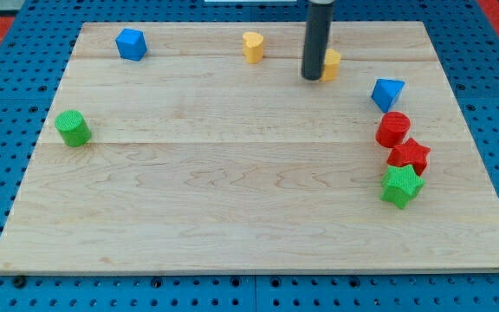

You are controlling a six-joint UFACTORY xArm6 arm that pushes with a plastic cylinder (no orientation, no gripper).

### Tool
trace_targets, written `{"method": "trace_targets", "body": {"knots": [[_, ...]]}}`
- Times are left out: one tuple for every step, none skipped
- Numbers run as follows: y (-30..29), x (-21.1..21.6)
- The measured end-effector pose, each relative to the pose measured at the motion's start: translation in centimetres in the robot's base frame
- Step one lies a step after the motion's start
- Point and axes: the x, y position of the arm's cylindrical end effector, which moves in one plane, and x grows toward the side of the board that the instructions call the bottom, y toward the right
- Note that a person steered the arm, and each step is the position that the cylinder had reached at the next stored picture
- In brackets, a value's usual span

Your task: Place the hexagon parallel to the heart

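Note:
A yellow heart block [252, 45] sits near the view's top, a little left of the middle. A yellow hexagon block [331, 63] lies to its right, partly hidden behind the dark rod. My tip [312, 77] rests on the board against the hexagon's left side, between the hexagon and the heart. The hexagon sits slightly lower in the view than the heart.
A blue block [131, 43] is at the top left and a green cylinder [73, 127] at the left. On the right, a blue block [387, 92], a red cylinder [393, 128], a red star [409, 154] and a green star [401, 185] form a close column. The wooden board [232, 199] lies on a blue pegboard.

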Motion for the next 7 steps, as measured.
{"method": "trace_targets", "body": {"knots": [[5.0, -1.1], [7.8, 1.0], [7.4, -1.2], [6.8, -3.9], [6.8, -3.9], [5.6, -3.5], [-1.8, -3.3]]}}
